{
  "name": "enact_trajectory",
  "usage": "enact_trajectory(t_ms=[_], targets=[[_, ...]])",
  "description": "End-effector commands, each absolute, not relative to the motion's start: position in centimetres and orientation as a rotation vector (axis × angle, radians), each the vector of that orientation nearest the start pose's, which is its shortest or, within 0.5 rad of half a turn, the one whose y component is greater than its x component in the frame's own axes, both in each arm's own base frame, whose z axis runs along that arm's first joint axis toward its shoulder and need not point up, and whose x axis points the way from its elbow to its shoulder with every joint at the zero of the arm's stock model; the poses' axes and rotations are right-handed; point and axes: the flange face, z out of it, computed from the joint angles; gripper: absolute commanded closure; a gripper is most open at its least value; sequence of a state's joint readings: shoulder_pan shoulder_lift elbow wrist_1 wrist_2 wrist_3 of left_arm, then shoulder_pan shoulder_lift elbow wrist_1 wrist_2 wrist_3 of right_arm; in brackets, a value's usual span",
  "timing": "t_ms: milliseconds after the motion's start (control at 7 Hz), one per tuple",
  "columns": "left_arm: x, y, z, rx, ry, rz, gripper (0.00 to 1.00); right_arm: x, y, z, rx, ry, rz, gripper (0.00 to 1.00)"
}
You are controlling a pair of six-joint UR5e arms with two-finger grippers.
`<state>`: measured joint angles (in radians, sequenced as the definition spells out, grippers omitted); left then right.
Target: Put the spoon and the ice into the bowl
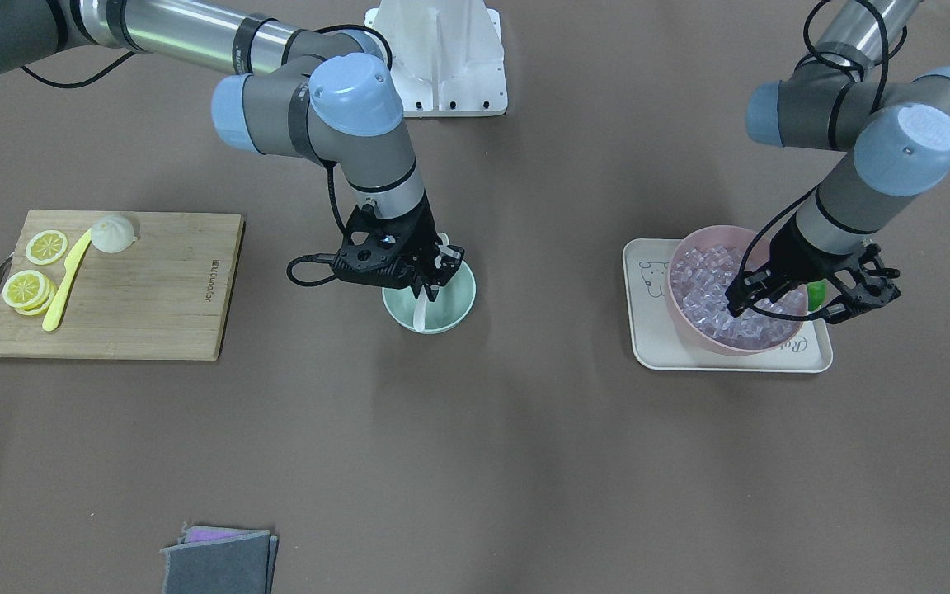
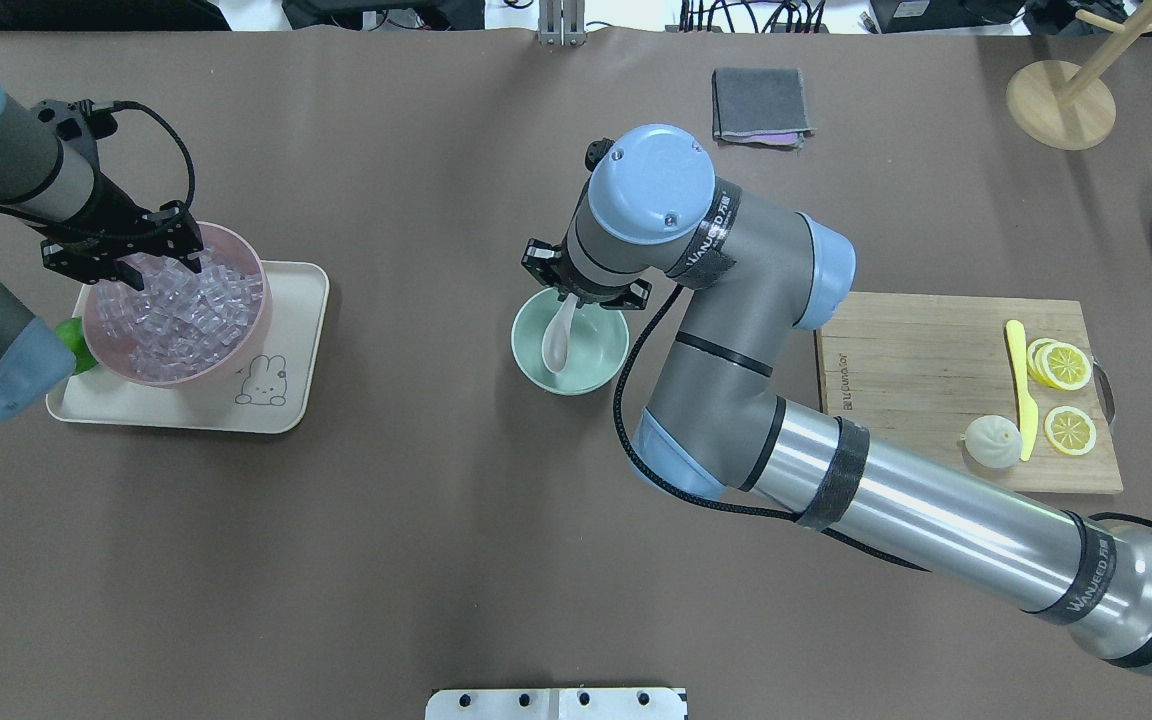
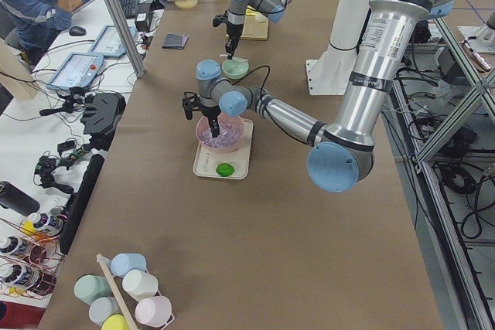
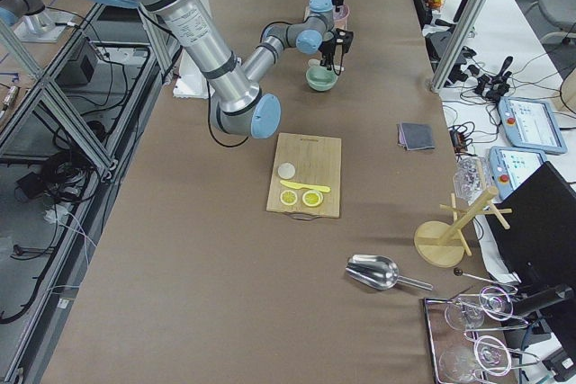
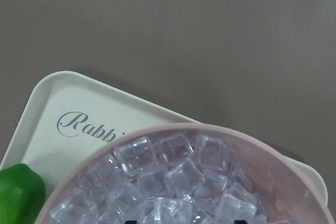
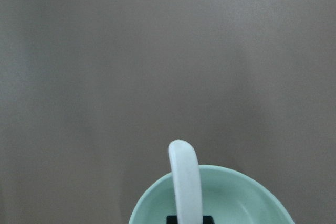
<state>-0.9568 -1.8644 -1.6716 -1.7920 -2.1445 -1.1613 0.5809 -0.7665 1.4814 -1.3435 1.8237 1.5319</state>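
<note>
Our left gripper (image 2: 134, 266) hangs over the ice (image 2: 186, 320) heaped in the pink bowl (image 2: 262, 290), fingers spread. At the middle of the desk (image 2: 436, 520), the spoon (image 2: 556, 346) hangs nearly level over the mint bowl (image 2: 598, 368), its handle pinched by our right gripper (image 2: 576, 298) fingers.

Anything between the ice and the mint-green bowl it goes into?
Nothing lies on the table between the ice and the bowl, but the right gripper hangs directly above the bowl, over the spoon.
</note>
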Motion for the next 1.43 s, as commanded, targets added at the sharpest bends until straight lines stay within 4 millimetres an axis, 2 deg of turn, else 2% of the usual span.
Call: enact_trajectory(t_ms=[0,143,286,429,571,714,857,1000,1143,1286], targets=[[29.1,-55.0,43.4,-0.059,0.811,-0.339,0.34,-56.1,-50.0,18.0,0.089,-0.963,0.396,1.00],[29.3,-55.2,43.7,-0.063,0.807,-0.343,0.34,-56.1,-50.0,18.2,0.093,-0.958,0.394,0.50],[29.3,-55.2,43.6,-0.063,0.809,-0.346,0.39,-55.8,-49.7,17.6,0.102,-0.980,0.384,0.00],[29.3,-55.2,43.6,-0.064,0.809,-0.348,0.52,-55.5,-49.7,17.3,0.105,-0.989,0.382,0.00],[29.2,-55.2,43.5,-0.064,0.809,-0.352,0.86,-54.7,-49.6,16.6,0.106,-1.003,0.381,0.00],[29.2,-55.2,43.4,-0.063,0.810,-0.351,1.00,-53.7,-49.6,16.4,0.107,-1.010,0.383,0.00],[29.3,-55.2,42.6,-0.062,0.823,-0.346,1.00,-51.9,-49.8,16.9,0.086,-1.024,0.378,0.00],[28.9,-54.8,40.8,-0.044,0.845,-0.335,1.00,-48.8,-50.5,18.2,0.067,-1.036,0.379,0.00],[28.0,-53.4,37.9,-0.031,0.885,-0.317,1.00,-43.7,-50.6,21.5,0.076,-1.032,0.324,0.00],[28.7,-53.8,33.8,-0.044,0.914,-0.322,1.00,-38.1,-50.2,24.9,0.085,-1.006,0.262,0.00]])
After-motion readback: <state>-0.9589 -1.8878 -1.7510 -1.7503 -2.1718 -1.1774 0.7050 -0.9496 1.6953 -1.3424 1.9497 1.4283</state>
